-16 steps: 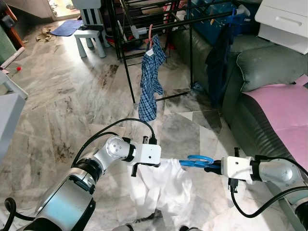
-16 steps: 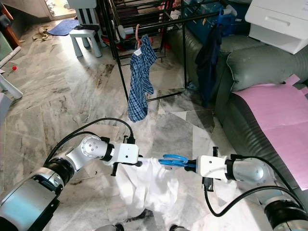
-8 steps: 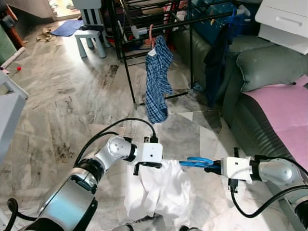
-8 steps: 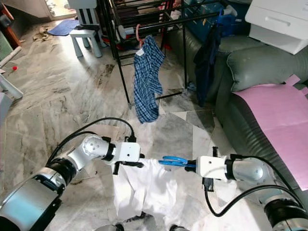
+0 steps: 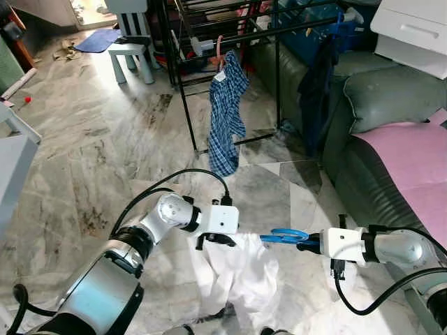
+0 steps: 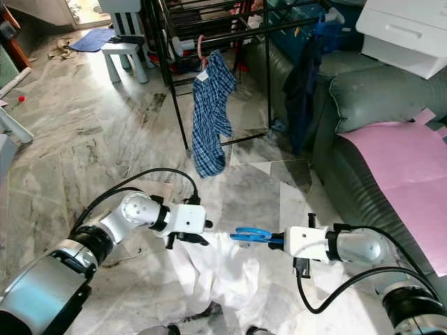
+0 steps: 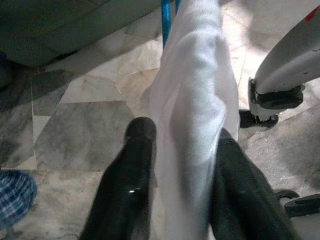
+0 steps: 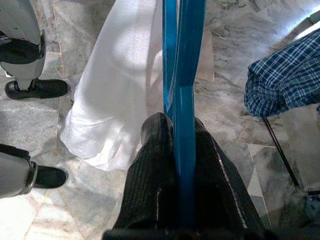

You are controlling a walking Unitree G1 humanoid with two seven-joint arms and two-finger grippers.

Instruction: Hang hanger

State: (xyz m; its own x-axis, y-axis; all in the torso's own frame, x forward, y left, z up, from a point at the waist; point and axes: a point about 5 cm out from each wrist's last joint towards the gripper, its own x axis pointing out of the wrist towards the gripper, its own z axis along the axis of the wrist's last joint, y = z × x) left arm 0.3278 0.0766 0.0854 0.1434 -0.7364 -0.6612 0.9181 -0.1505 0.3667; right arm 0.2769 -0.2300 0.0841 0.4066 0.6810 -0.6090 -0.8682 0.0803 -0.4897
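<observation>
- Hanging not yet done: the blue hanger (image 5: 283, 236) sits low over the marble floor (image 5: 91, 153), well short of the black drying rack (image 5: 187, 73).
- Right end effector (image 8: 182, 145) is clamped on its blue bar.
- Left end effector (image 7: 175, 165) is open around the white garment (image 5: 241, 269), draped limp and creased.

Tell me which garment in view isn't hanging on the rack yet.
The white garment, between the left gripper and the right gripper's blue hanger; the plaid shirt and dark garment already hang on the rack.
</observation>
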